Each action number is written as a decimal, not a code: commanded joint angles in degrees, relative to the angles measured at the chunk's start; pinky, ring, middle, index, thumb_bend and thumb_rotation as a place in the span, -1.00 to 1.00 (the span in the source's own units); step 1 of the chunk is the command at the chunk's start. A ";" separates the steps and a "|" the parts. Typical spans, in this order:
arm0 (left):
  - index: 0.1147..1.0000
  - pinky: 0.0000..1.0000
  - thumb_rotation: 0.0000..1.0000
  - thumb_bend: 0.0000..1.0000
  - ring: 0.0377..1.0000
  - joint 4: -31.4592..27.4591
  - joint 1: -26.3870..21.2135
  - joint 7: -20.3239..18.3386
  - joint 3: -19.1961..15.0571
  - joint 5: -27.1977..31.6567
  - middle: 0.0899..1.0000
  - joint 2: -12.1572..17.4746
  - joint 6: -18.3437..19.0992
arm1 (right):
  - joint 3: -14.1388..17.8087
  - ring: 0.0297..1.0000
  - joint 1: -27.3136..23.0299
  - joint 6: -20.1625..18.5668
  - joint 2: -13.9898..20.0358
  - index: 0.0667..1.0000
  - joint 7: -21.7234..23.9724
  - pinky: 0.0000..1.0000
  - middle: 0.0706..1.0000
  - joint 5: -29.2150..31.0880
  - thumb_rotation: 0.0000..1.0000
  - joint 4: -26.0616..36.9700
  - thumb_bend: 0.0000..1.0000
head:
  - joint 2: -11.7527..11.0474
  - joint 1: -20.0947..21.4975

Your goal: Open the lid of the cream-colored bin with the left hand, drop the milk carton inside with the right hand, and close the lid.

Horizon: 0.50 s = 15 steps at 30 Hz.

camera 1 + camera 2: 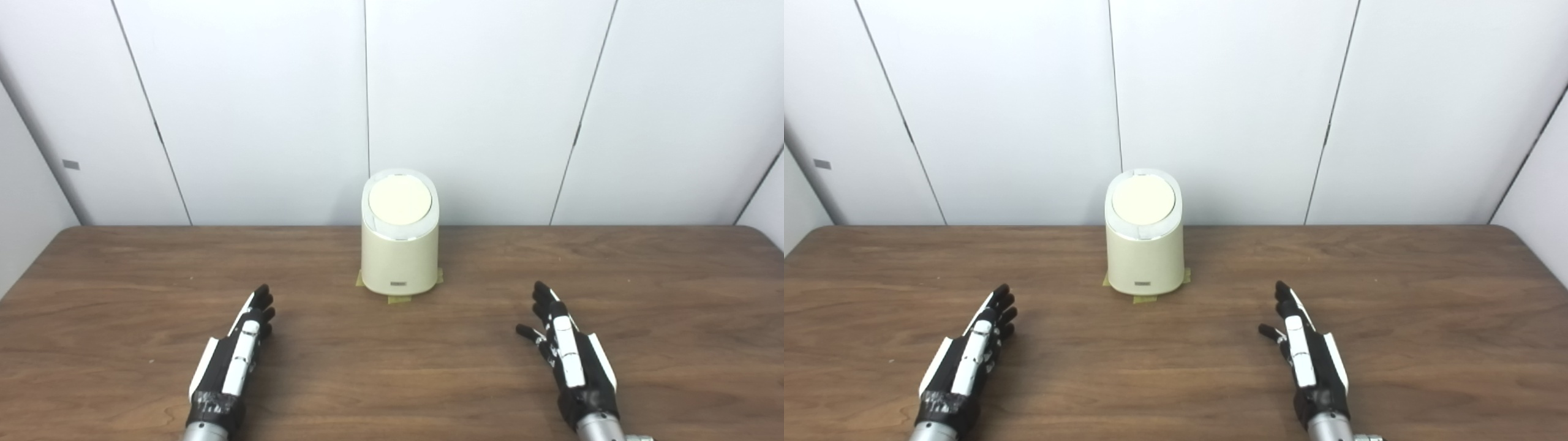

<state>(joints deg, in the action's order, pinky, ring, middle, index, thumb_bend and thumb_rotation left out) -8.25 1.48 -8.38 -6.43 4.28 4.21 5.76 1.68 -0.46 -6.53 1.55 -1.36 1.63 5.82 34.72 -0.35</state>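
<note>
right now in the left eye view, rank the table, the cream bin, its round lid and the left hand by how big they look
1. table
2. cream bin
3. left hand, though it is nearer the camera, so this rank against the bin is unsure
4. round lid

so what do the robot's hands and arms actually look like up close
Both the left hand and the right hand are black, with black fingers and glossy white plates along the back and outer edge. Each black wrist looks wrapped in dark, shiny tape and joins a silver metal forearm cuff. No loose cables or sleeves show. A small metal fitting sticks out beside the right cuff.
</note>
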 commanded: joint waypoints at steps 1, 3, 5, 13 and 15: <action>0.97 1.00 0.92 -0.26 0.99 -0.85 -1.33 0.94 -0.51 1.46 1.00 0.07 -0.65 | 0.42 1.00 -1.44 0.16 0.61 0.95 1.03 0.95 1.00 1.07 1.00 0.39 0.12 | 0.16 -0.21; 0.98 1.00 0.98 -0.27 1.00 -0.92 -1.19 1.33 -0.71 1.70 1.00 0.11 -0.56 | 0.83 1.00 -1.54 0.80 0.75 0.98 1.42 0.99 1.00 2.01 1.00 -0.33 0.15 | 0.28 -0.41; 0.99 1.00 0.99 -0.27 1.00 -1.03 -1.15 1.85 -0.90 1.84 1.00 0.18 -0.17 | 1.03 1.00 -1.54 1.24 0.81 0.99 1.72 1.00 1.00 2.72 1.00 -0.78 0.16 | 0.35 -0.45; 0.98 1.00 1.00 -0.32 0.99 -1.88 -1.31 2.24 -0.96 2.67 0.97 0.49 0.52 | 0.78 1.00 -1.25 1.37 0.93 1.00 2.22 1.00 1.00 2.90 1.00 -0.48 0.13 | 0.90 -0.51; 0.97 1.00 1.00 -0.33 0.99 -2.28 -1.29 2.33 -0.89 2.75 0.97 0.47 1.09 | 0.79 1.00 -1.15 1.20 0.90 1.00 2.26 1.00 1.00 3.00 1.00 -0.24 0.12 | 1.00 -0.51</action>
<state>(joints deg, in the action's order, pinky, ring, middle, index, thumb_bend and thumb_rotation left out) -8.37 1.55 -6.57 -7.30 6.46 4.18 7.01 2.40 -0.71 -6.01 2.19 0.27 4.26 5.07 35.60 -0.79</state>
